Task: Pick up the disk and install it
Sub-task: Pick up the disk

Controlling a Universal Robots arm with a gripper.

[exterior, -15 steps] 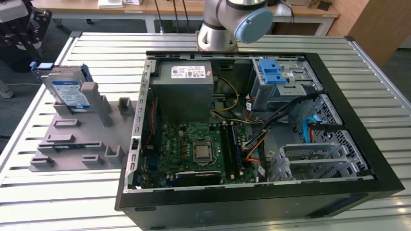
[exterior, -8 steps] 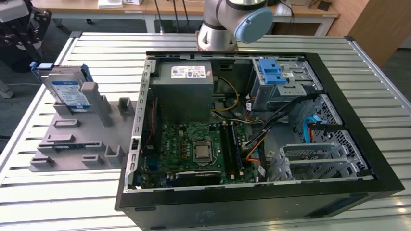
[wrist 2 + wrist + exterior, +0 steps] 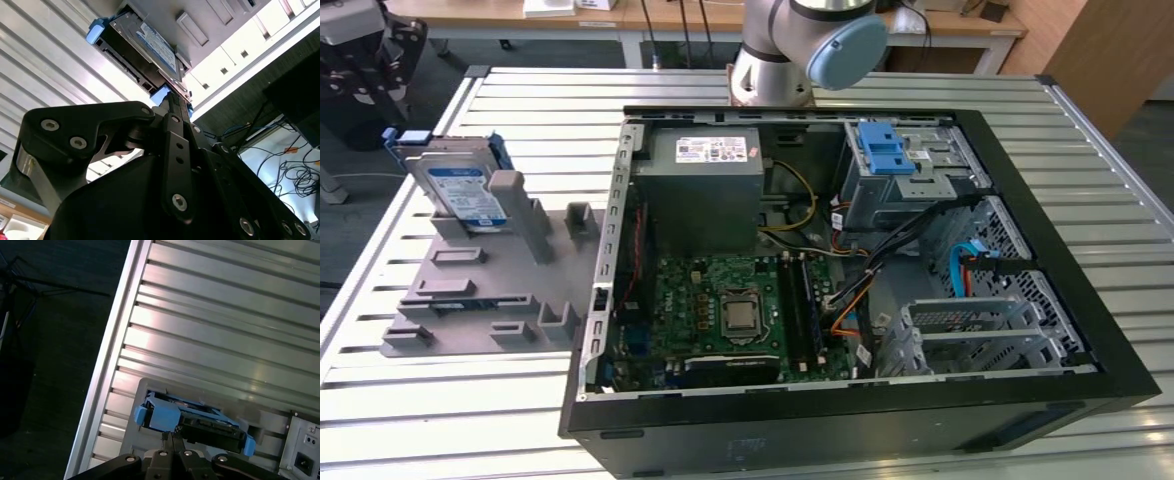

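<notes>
Near the edge of the ribbed table [image 3: 225, 315], the pincer [image 3: 170, 435] — drawn together — hangs beside the blue-framed disk [image 3: 200, 422].

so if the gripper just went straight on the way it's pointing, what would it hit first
Most likely the disk. In both wrist views the gripper points at its blue-framed near edge, where it stands in the grey holder. How much gap remains between them is unclear.
</notes>
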